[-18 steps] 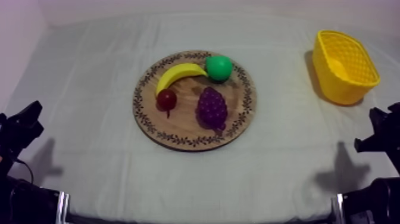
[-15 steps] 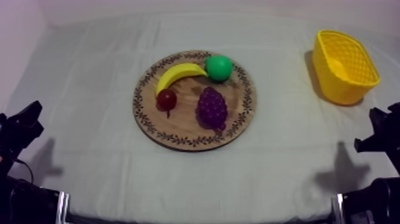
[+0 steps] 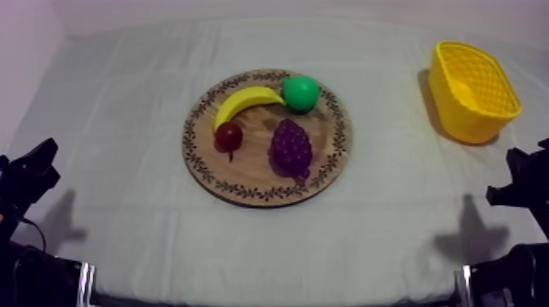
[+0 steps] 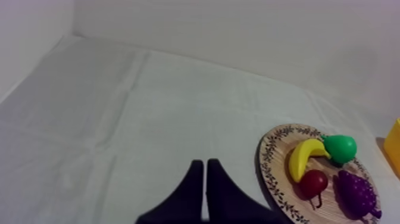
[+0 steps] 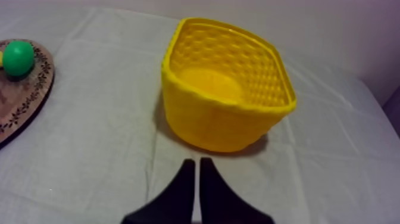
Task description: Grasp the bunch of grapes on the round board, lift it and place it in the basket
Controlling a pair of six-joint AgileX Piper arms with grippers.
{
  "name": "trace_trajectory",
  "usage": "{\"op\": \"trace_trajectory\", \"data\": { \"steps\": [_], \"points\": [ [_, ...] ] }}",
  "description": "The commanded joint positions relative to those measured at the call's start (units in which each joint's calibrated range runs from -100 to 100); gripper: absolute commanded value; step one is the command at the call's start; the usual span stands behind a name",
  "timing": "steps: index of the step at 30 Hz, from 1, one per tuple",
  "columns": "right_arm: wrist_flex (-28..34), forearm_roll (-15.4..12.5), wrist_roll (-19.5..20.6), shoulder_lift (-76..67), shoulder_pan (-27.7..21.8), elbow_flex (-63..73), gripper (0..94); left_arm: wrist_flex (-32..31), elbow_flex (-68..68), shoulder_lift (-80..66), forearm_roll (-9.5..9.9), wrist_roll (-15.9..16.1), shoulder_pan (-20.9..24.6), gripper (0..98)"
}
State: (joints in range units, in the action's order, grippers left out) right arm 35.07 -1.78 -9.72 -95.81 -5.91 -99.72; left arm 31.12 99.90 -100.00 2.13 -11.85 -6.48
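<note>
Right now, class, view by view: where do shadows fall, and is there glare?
Top view: the yellow basket shades the cloth to its left; the left arm and right arm each cast a dark patch on it. Right wrist view: shadow hugs the basket's base. Left wrist view: wooden board evenly lit, no glare.

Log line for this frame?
left gripper: shut, at rest | right gripper: shut, facing yellow basket | bunch of grapes: on wooden board, untouched

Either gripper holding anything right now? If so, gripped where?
Nothing is held. The left gripper and the right gripper are both shut on nothing. The bunch of grapes lies on the wooden board.
</note>
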Motion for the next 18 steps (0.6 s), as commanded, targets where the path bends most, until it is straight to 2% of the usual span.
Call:
{"op": "trace_trajectory", "data": {
  "steps": [1, 9, 18],
  "points": [
    [0.06, 0.01, 0.02, -0.03, 0.02, -0.03, 0.6, 0.00, -0.01, 0.00, 0.00, 0.00, 0.01, 0.1],
    [-1.89, 0.56, -1.46, 2.65, 1.16, 1.83, 0.5, 0.00, -0.01, 0.00, 0.00, 0.00, 0.01, 0.1],
    [-2.42, -0.52, -5.13, 20.36, 6.46, 18.63, 0.5, 0.00, -0.01, 0.00, 0.00, 0.00, 0.01, 0.1]
  ]
}}
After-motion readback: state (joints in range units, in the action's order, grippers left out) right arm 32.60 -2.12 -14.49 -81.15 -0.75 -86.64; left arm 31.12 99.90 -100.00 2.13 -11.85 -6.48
